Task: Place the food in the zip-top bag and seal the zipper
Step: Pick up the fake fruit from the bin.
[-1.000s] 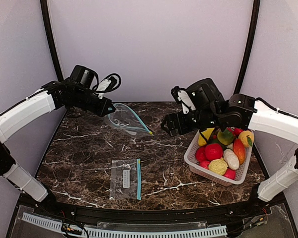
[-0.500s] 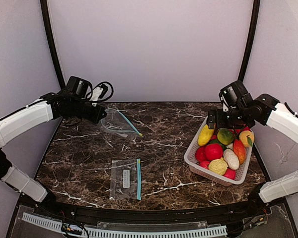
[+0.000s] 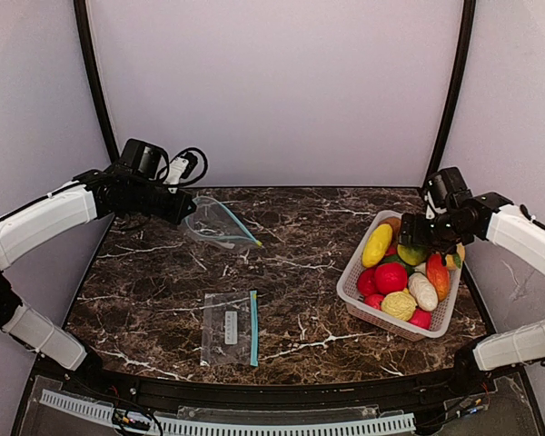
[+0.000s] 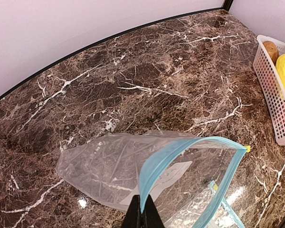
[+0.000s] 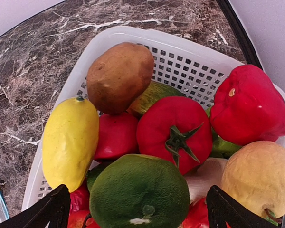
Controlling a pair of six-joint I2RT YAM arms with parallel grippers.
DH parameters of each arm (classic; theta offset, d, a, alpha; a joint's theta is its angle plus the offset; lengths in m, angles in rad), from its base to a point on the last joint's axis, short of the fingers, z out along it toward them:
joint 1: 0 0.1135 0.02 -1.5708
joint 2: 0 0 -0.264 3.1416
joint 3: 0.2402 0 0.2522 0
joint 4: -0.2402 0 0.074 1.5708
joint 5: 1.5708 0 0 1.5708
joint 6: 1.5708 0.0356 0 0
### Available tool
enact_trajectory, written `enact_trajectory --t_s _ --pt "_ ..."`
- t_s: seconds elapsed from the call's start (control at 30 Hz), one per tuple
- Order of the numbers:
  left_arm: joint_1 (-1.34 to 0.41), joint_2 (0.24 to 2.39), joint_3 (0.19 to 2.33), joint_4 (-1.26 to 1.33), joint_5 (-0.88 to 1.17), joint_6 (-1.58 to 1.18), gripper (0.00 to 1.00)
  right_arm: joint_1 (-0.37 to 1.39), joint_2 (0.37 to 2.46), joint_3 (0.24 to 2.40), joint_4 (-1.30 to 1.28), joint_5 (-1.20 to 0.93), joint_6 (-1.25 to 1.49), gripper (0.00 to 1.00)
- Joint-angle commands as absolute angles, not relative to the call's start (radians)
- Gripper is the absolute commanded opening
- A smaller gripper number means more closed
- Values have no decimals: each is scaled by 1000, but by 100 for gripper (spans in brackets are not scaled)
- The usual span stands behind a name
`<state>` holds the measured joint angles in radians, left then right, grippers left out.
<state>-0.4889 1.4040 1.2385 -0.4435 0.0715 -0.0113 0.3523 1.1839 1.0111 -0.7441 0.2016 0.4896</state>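
My left gripper (image 3: 189, 211) is shut on the blue zipper rim of a clear zip-top bag (image 3: 220, 224) at the back left; its mouth hangs open. In the left wrist view the closed jaws (image 4: 142, 216) pinch the rim, and the bag (image 4: 109, 166) hangs above the marble. The food lies in a white slotted basket (image 3: 354, 292) at the right. My right gripper (image 3: 416, 238) is open over the basket, its jaws (image 5: 140, 209) straddling a green round fruit (image 5: 140, 190) without touching it. Around it are a red tomato (image 5: 178, 133), a yellow fruit (image 5: 69, 142), a brown potato (image 5: 119, 76) and a red pepper (image 5: 249, 107).
A second zip-top bag (image 3: 229, 329) with a blue zipper lies flat near the front middle of the marble table (image 3: 309, 245). The basket's rim (image 5: 180, 47) sits close to the table's right edge. A pale yellow fruit (image 5: 261, 178) lies by my right finger.
My right gripper has swung from the table's middle to the right and now hovers over the basket. My left gripper has lowered the held bag slightly to the left.
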Motion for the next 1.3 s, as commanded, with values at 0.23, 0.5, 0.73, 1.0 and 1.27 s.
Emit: enact_trajectory --t_s 0.23,0.5,0.73,1.0,1.27 --pt "-489 1403 1226 -451 98 -6 1 265 1155 886 -596 54 498 96" --pt "-489 1411 1227 -451 101 -6 1 262 1160 872 -574 21 510 92" --pt "-489 1412 1229 -454 106 -6 1 263 1157 873 -571 20 512 84" --pt "-489 1408 1230 -457 102 -6 1 262 1162 868 -573 32 514 80" --pt "-489 1410 1230 -458 104 -6 1 263 1156 865 -576 44 514 74"
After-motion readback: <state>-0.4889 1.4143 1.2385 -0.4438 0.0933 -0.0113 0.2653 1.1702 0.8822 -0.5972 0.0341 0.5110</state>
